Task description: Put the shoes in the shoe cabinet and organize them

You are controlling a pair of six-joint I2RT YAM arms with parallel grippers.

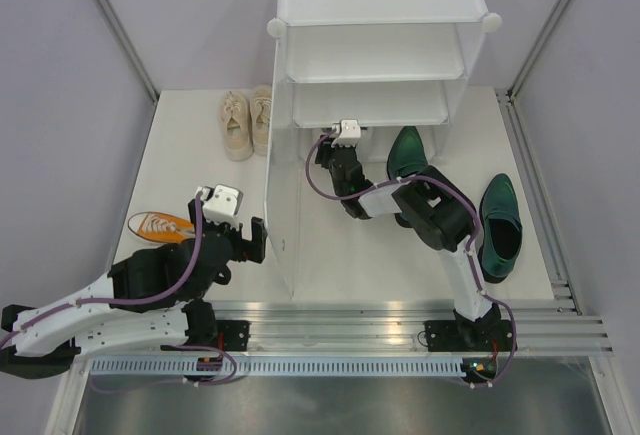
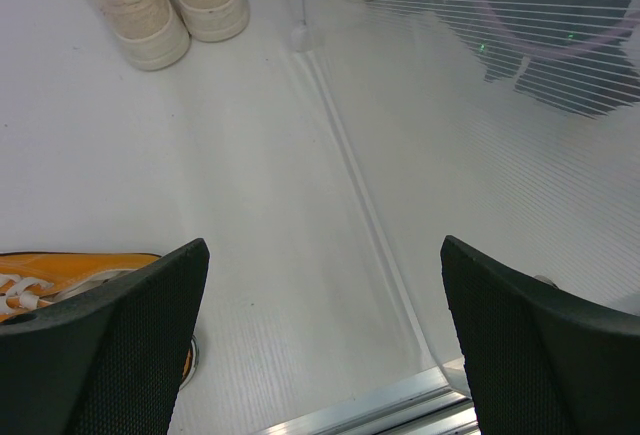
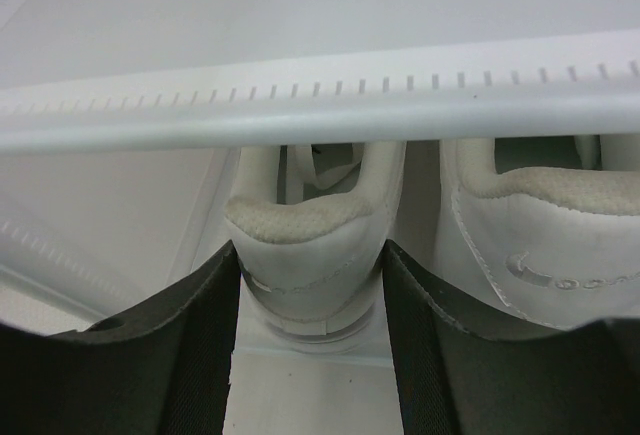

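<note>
White sneaker (image 3: 305, 255), heel gripped between the right jaws in the shoe cabinet (image 3: 300, 105), probably needs squaring up next; left jaws gape empty.

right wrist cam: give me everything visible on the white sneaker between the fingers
Only the heel end of the white sneaker shows. It has a smooth, leather-like back with curved stitching, a padded off-white collar and a bit of tongue inside. It stands upright, heel toward the camera, inside the shoe cabinet below a notched shelf edge. Its mate is close on the right. The right gripper has its fingers against both heel sides.
</note>
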